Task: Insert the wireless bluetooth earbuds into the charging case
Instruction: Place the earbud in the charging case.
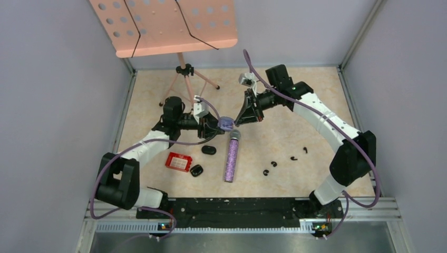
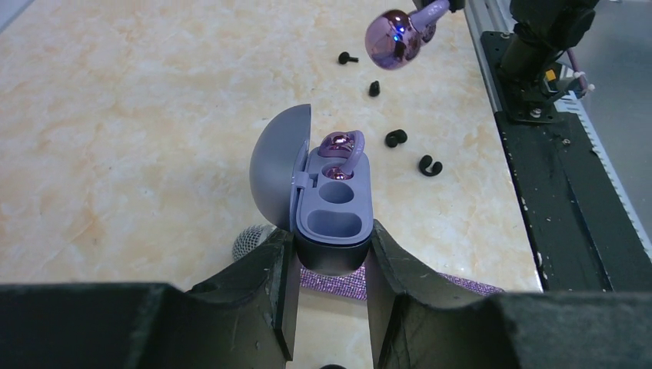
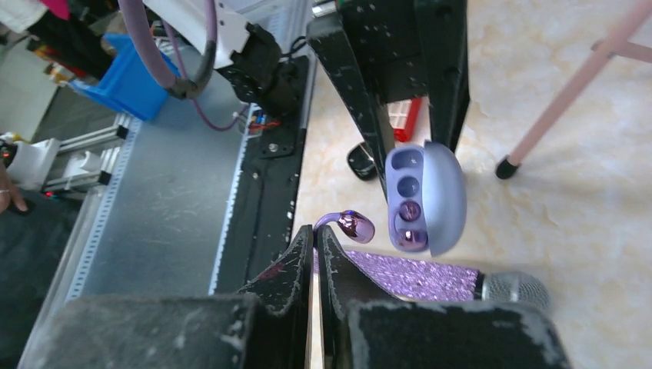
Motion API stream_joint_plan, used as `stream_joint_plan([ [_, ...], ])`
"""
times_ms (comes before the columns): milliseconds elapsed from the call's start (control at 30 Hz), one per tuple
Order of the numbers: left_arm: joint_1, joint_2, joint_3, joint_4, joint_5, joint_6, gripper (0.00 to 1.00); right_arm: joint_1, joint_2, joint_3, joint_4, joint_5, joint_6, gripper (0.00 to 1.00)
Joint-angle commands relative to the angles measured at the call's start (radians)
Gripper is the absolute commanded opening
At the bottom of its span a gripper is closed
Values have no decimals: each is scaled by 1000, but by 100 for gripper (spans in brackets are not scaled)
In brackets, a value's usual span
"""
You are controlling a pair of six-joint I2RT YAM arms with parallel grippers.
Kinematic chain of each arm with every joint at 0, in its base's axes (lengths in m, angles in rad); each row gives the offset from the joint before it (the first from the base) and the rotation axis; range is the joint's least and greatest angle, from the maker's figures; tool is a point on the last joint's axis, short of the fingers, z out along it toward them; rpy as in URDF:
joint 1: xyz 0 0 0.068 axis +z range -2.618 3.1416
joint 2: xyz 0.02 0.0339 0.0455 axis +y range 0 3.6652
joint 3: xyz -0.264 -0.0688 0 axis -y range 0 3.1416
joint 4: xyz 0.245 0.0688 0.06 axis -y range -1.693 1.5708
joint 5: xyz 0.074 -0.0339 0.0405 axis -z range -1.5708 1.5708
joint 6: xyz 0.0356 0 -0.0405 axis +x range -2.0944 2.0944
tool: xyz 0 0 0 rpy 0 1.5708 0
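My left gripper [image 2: 330, 254] is shut on the open pale purple charging case [image 2: 332, 207], held above the table with its lid swung left. One purple earbud [image 2: 342, 146] sits in the case's far slot; the near slots are empty. My right gripper [image 3: 315, 231] is shut on the stem of the second purple earbud [image 3: 355, 225], just beside the case [image 3: 423, 198]. That earbud also shows at the top of the left wrist view [image 2: 392, 38]. In the top view the case [image 1: 225, 123] hangs between both grippers. Several black earbuds [image 1: 273, 164] lie on the table to the right.
A glittery purple microphone [image 1: 231, 157] lies under the case. Two black cases [image 1: 209, 150] [image 1: 196, 171] and a red box [image 1: 178, 162] lie front left. A pink music stand [image 1: 163, 26] with tripod legs [image 1: 182, 71] stands at the back.
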Motion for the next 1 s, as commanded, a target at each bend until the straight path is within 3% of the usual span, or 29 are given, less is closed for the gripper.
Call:
stream_joint_plan([
  [0, -26, -16, 51, -14, 77, 59, 0, 46, -30, -18, 138, -107, 148, 0],
  [300, -85, -46, 80, -29, 78, 29, 0, 85, -35, -33, 193, -83, 174, 0],
  [967, -103, -82, 79, 5, 78, -20, 0, 105, -29, -47, 232, 1, 207, 0],
])
